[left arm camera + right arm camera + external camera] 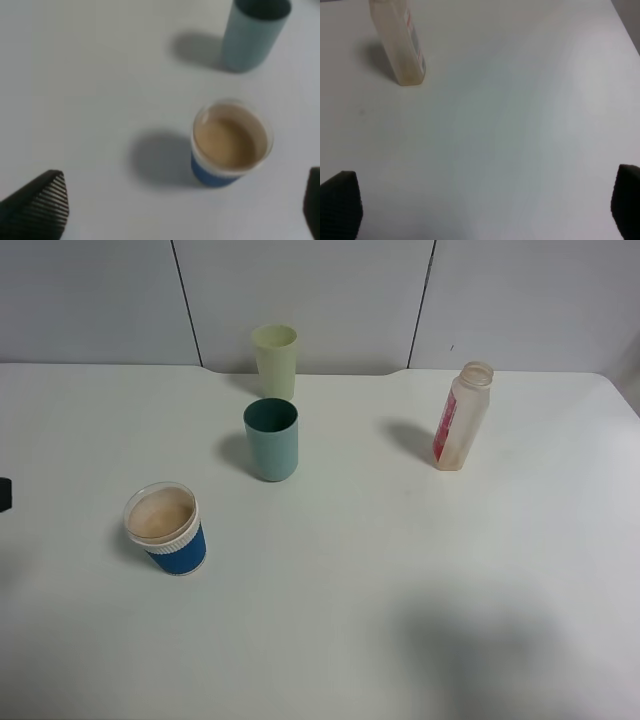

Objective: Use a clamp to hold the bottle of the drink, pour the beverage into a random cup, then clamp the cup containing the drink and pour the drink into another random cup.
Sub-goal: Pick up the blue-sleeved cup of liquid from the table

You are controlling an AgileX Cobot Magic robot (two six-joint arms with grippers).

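Far left edge of the high view: small dark bit (3, 494), cut off, can't tell what it is. Next, blue-and-white cup (167, 530), upright on the table (400, 580), tan drink inside (that cup (230, 142) is blurry in the left wrist view). Right of it & farther back: teal tumbler (271, 440), upright, apart from the cup. The tumbler (255, 32) has its rim cut off in the left wrist view. Just behind it: pale yellow-green tumbler (275, 360). Well to the right: bottle (460, 418), upright, no cap. The bottle (400, 45) loses its top in the right wrist view, contents hard to judge.

Left claw (181, 200): only two dark tips (40, 210) show at the frame corners, spread wide, gripping nothing, cup ahead between them, not touching. Right claw (484, 200): same, tips spread wide, empty, bottle well ahead & off to one side.
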